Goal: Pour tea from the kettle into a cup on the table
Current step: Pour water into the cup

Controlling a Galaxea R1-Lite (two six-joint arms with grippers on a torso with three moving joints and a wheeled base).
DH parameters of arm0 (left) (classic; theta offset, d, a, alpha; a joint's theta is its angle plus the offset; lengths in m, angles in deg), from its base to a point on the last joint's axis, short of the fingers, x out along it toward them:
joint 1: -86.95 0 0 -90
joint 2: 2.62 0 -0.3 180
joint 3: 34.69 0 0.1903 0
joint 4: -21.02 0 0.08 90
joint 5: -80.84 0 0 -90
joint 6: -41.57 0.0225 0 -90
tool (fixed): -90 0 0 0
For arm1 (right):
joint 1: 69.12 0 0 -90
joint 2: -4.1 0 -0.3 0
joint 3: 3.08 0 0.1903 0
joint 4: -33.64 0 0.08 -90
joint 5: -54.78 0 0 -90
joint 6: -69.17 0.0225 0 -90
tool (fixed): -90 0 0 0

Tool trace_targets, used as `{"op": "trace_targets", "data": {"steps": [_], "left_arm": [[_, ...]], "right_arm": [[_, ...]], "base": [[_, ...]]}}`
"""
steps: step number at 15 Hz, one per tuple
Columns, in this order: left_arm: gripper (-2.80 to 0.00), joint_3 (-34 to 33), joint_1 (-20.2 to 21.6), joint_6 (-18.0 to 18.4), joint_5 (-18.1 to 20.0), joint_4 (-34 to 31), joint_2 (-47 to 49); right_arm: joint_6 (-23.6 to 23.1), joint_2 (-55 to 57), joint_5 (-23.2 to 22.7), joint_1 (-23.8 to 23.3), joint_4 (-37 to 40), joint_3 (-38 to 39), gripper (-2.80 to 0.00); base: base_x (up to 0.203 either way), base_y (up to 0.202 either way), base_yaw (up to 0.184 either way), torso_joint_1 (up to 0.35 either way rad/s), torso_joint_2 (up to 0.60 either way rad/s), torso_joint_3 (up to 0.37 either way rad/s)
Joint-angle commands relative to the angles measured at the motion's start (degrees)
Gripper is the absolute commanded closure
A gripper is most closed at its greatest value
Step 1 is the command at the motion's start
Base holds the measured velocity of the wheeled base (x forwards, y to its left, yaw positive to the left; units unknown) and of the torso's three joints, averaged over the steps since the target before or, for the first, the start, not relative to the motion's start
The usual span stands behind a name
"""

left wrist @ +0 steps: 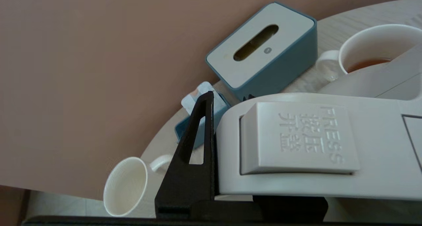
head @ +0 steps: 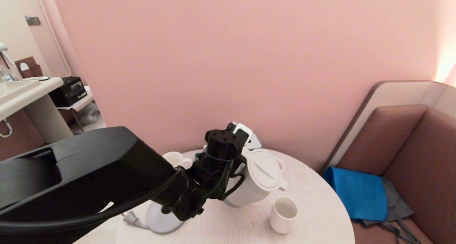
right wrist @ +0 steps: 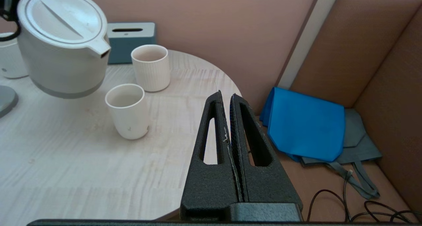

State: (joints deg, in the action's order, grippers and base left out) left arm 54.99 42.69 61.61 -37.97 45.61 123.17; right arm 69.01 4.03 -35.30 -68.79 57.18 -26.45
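Above table: kettle lifted, tilted, spout over cup. Left gripper clamped on handle top. Load likely heavy, sloshing; smooth plastic. Right gripper closed, empty.

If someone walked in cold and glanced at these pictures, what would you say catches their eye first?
First, the white kettle, lifted off its base and tilted, gripped by its handle in the left hand, its spout hanging just above the plain white cup on the round table. Next, the bright blue cloth on the brown bench to the right. The right hand is parked shut beside the table.
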Motion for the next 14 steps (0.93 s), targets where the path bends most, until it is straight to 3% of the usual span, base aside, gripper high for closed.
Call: {"op": "trace_targets", "data": {"steps": [1,8,14], "left_arm": [[0.0,0.58,-0.03,1.84,-0.2,0.38,1.22],[0.0,3.64,-0.07,8.78,-0.2,0.39,2.44],[0.0,3.74,-0.47,12.23,-0.2,0.47,2.43]], "right_arm": [[-0.02,0.07,-0.01,0.02,0.01,0.0,0.0],[-0.02,0.07,-0.01,0.02,0.01,0.0,0.0],[-0.02,0.07,-0.01,0.02,0.01,0.0,0.0]], "base": [[0.0,0.0,0.0,0.0,0.0,0.0],[0.0,0.0,0.0,0.0,0.0,0.0],[0.0,0.0,0.0,0.0,0.0,0.0]]}}
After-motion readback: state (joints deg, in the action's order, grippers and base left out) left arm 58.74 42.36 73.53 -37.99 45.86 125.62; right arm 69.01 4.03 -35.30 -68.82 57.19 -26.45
